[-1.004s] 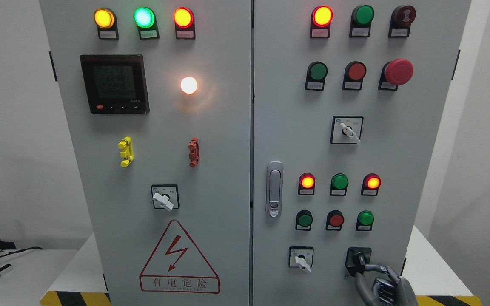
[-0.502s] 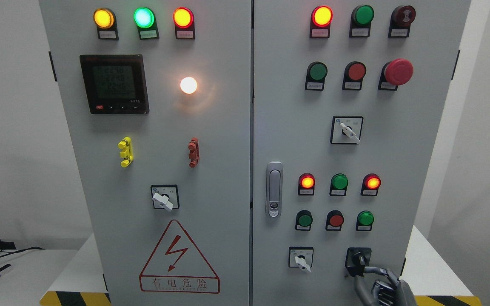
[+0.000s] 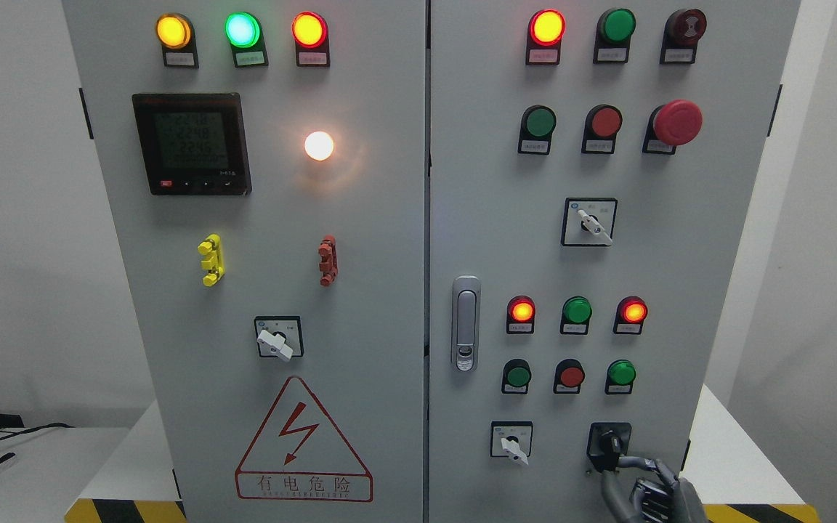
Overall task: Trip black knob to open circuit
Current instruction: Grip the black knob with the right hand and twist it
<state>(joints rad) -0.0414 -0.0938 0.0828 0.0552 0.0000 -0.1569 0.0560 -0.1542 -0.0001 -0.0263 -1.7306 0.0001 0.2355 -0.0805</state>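
Observation:
The black knob (image 3: 609,442) sits in a black square plate at the lower right of the grey cabinet's right door (image 3: 491,218). Its lever points down and a little right. My right hand (image 3: 612,465) comes in from the bottom edge at the right. Its index finger (image 3: 636,461) lies against the lower side of the knob's lever and its thumb (image 3: 609,488) is just below, so the fingers close on the lever. The rest of the hand is cut off by the picture's bottom edge. The left arm does not show.
A white-levered selector switch (image 3: 511,440) sits left of the black knob. Above are lit red lamps (image 3: 522,311), green and red push buttons (image 3: 572,376) and a door latch (image 3: 466,323). A red emergency stop button (image 3: 677,122) is at the upper right. The cabinet stands in front of a white table (image 3: 738,465).
The whole view has shifted a few pixels left. My right hand has sunk slightly with its fingers still at the knob. The knob's lever looks unchanged.

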